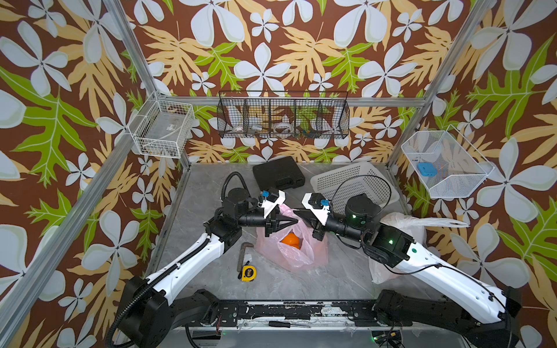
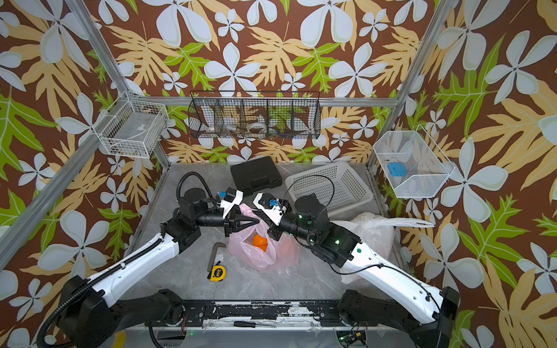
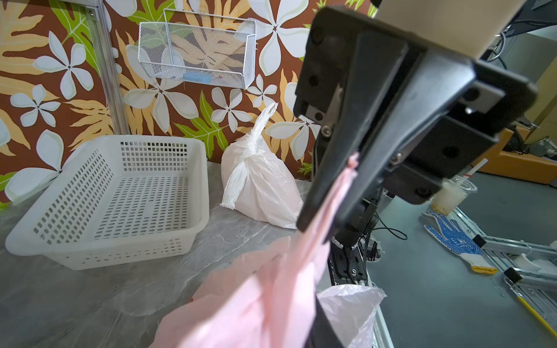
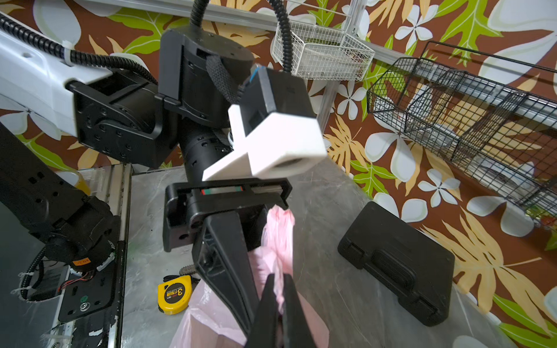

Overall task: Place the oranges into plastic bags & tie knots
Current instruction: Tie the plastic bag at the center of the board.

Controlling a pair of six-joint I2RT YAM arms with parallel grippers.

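Right fingers [image 1: 304,217] are clamped on raised plastic of the pink bag [image 1: 297,256], left fingers part open at it, tips nearly meeting above it, bag mid-surface [image 1: 211,271], one orange [image 1: 291,240] inside.

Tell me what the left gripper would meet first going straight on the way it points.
Most likely the right gripper: the left gripper points at it almost tip to tip, only pink bag plastic between them.
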